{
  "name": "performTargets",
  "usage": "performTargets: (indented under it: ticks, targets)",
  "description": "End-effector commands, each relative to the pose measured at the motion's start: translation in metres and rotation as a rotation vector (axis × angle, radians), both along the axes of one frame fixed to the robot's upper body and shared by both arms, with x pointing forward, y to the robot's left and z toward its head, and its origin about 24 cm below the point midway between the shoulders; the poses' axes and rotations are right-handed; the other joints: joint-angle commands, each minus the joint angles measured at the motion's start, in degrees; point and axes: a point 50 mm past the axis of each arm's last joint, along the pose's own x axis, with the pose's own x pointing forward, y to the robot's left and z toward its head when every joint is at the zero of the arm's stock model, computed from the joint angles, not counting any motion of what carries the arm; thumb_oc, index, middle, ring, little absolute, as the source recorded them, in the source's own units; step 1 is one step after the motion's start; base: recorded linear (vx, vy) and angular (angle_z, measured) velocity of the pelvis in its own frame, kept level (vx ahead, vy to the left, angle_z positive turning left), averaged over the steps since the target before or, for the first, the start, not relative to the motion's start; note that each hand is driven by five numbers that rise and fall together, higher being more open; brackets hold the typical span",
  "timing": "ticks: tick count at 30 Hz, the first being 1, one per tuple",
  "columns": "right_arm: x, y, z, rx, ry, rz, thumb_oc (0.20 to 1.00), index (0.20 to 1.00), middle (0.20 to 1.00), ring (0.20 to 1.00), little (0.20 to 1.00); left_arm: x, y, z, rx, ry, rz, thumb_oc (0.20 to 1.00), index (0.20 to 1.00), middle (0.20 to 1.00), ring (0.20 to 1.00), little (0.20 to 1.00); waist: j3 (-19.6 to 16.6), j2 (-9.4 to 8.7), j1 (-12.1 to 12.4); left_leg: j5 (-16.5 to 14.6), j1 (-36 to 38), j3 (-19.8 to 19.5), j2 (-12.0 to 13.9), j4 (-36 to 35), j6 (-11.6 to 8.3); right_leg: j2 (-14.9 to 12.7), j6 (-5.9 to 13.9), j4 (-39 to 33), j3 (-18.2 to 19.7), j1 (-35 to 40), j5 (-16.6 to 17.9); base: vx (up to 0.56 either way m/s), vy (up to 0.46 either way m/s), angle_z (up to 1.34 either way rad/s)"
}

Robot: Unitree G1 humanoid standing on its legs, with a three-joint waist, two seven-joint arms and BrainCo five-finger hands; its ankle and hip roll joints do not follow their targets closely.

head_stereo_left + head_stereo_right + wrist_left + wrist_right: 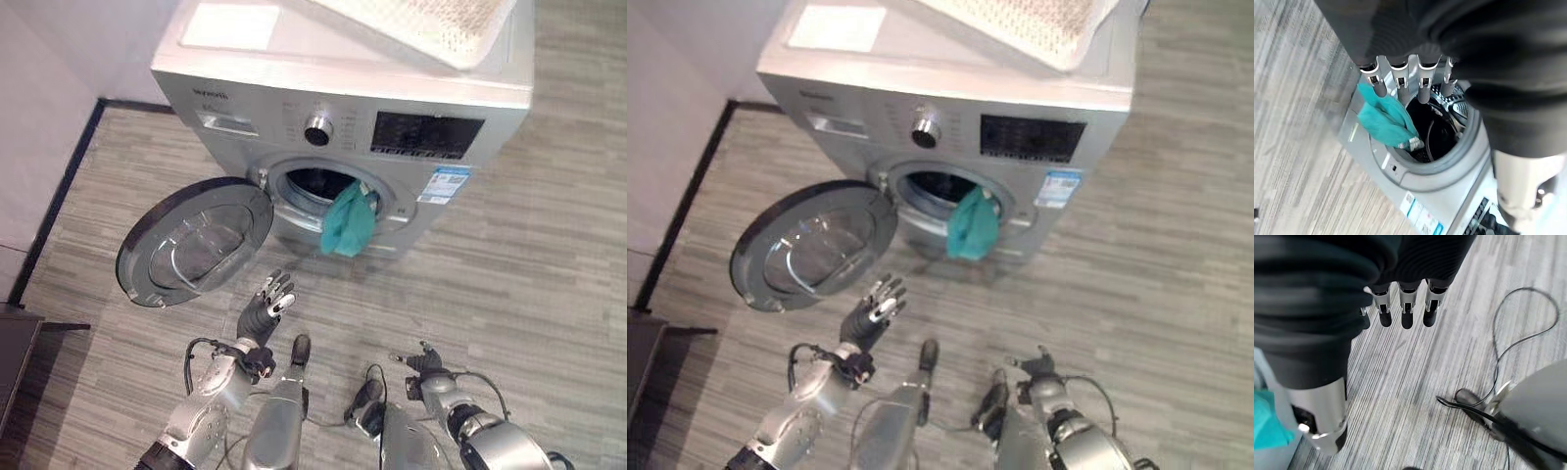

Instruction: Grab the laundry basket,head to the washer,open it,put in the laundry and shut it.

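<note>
A silver front-loading washer (245,93) stands ahead with its round door (196,240) swung wide to the left. A teal cloth (348,223) hangs half out of the drum opening (1435,139) over the lower rim. The white laundry basket (421,24) rests on top of the washer at the right. My left hand (263,311) is raised in front of the washer, just right of the door and apart from it, fingers (1400,81) straight and holding nothing. My right hand (426,364) hangs low over the floor at the lower right, fingers (1405,311) straight and empty.
A pale wall with a dark baseboard (59,196) runs along the left. A dark piece of furniture (15,362) sits at the lower left. Grey wood-look floor (529,274) lies to the right of the washer.
</note>
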Motion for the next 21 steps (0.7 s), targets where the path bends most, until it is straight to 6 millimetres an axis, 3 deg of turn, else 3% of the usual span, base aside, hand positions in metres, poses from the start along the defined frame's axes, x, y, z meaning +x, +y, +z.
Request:
performTargets:
  ticks: [1, 3, 5, 12, 14, 21]
  targets:
    - [0.036, -0.005, 0.035, -0.039, -0.127, -0.025, 1.000, 1.000, 1.000, 1.000, 1.000, -0.013, -0.004, 0.020, -0.027, -0.095, -0.039, 1.000, 1.000, 1.000, 1.000, 1.000, 1.49, 1.03, 2.85, -1.73, -2.59, 0.42, -1.05, -0.04, 2.85, 1.28, 3.16, -8.15, -1.01, 6.93, 0.83, -0.07, 0.098, 0.05]
    - [0.043, -0.010, 0.043, -0.055, -0.149, -0.037, 1.000, 1.000, 1.000, 1.000, 1.000, -0.013, -0.004, 0.020, -0.021, -0.097, -0.041, 1.000, 1.000, 1.000, 1.000, 1.000, 1.86, 1.20, 3.14, -1.58, -3.66, 0.37, -1.42, 0.10, 2.98, 1.04, 3.11, -7.84, -1.04, 6.16, 0.77, -0.03, 0.047, 0.02]
    - [0.059, -0.025, 0.066, -0.112, -0.213, -0.061, 1.000, 1.000, 1.000, 1.000, 1.000, -0.013, -0.003, 0.019, 0.003, -0.099, -0.050, 1.000, 1.000, 1.000, 1.000, 1.000, 3.12, 1.71, 4.17, -1.16, -6.10, -0.24, -2.47, 0.31, 3.28, 0.53, 3.19, -7.22, -1.74, 4.22, 0.66, -0.02, 0.045, 0.13]
    - [0.078, -0.057, 0.106, -0.204, -0.301, -0.121, 1.000, 1.000, 1.000, 1.000, 1.000, -0.013, 0.000, 0.023, 0.048, -0.127, -0.083, 1.000, 1.000, 1.000, 1.000, 1.000, 4.86, 2.65, 5.58, -0.50, -10.54, -1.55, -4.23, 0.52, 3.59, -0.48, 3.23, -5.87, -3.60, 0.57, -0.14, 0.01, 0.013, 0.21]
    - [0.082, -0.080, 0.127, -0.282, -0.324, -0.149, 1.000, 1.000, 1.000, 1.000, 1.000, -0.014, 0.006, 0.025, 0.080, -0.141, -0.079, 1.000, 1.000, 1.000, 1.000, 1.000, 5.98, 3.77, 7.01, -0.23, -13.12, -1.78, -5.31, 0.32, 3.78, -1.27, 3.32, -4.42, -4.72, -2.20, -0.53, 0.02, 0.040, 0.18]
    - [0.070, -0.098, 0.120, -0.262, -0.282, -0.240, 1.000, 1.000, 1.000, 1.000, 1.000, -0.014, 0.015, 0.023, 0.099, -0.136, -0.038, 1.000, 1.000, 1.000, 1.000, 1.000, 6.22, 4.41, 7.17, -0.32, -14.78, -1.43, -6.24, -0.60, 4.25, -2.00, 3.61, -3.65, -4.75, -4.49, -0.55, 0.03, 0.032, 0.06]
